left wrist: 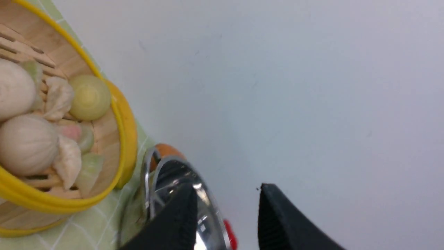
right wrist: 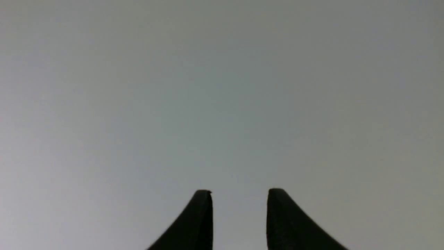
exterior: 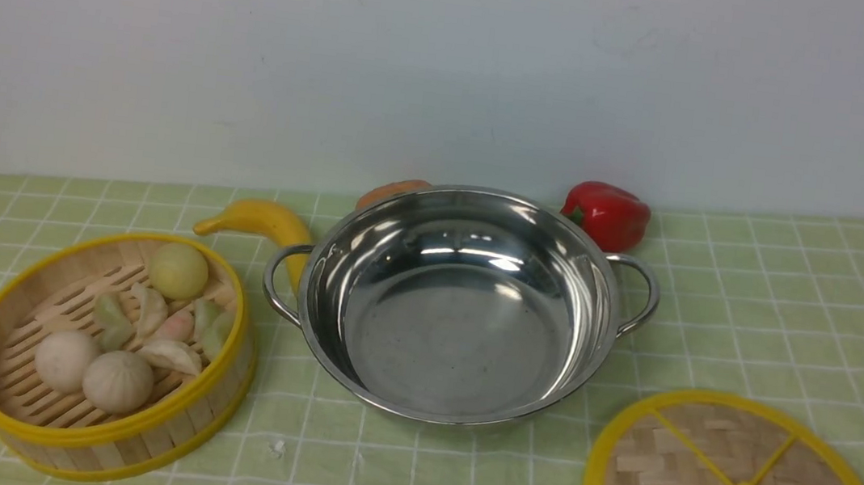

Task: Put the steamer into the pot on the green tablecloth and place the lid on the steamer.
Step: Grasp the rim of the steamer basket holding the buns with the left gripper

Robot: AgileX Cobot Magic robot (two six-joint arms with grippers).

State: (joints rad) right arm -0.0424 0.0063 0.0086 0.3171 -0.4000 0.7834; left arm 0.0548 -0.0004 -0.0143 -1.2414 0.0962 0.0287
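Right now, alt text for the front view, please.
An open steel pot stands mid-table on a green checked tablecloth, a bamboo steamer of toy food at left, its woven lid lying front right. Behind the pot: a banana and a red pepper.

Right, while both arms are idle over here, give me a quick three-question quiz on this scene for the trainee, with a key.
1. True or false: the steamer is already inside the pot.
2. Multiple choice: what lies partly behind the pot's handle on the robot's left?
a) the red pepper
b) the banana
c) the lid
3. Fill in the blank: the left gripper and the right gripper both have their jaws ____.

Key: 1. false; 2. b; 3. open
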